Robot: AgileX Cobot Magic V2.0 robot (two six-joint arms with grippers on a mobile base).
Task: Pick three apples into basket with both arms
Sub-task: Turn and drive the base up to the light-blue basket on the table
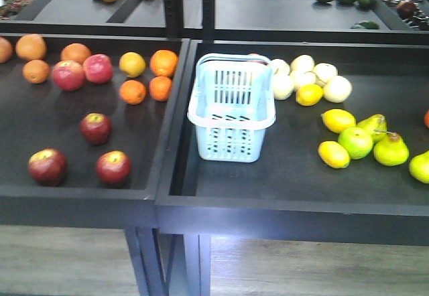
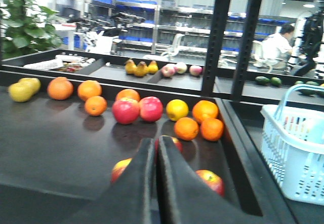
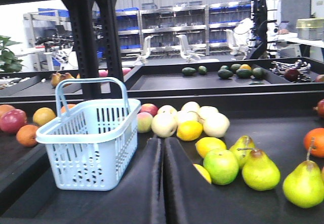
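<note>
Three dark red apples lie in the left tray: one (image 1: 96, 128) toward the middle, two (image 1: 47, 166) (image 1: 114, 168) near the front edge. The pale blue basket (image 1: 231, 142) stands upright in the right tray, just past the divider, handles raised. Neither arm shows in the front view. In the left wrist view my left gripper (image 2: 156, 143) is shut and empty above the left tray; apples (image 2: 120, 169) (image 2: 210, 180) show either side of its fingers and one (image 2: 175, 142) peeks out behind the tips. My right gripper (image 3: 163, 142) is shut and empty, just right of the basket (image 3: 86, 158).
Oranges (image 1: 161, 75) and two brighter red fruits (image 1: 68, 75) fill the back of the left tray. A raised black divider (image 1: 175, 108) separates the trays. Lemons (image 1: 338, 120), pale round fruits (image 1: 301, 75), a green apple (image 3: 220, 166) and pears (image 3: 260, 169) lie right of the basket.
</note>
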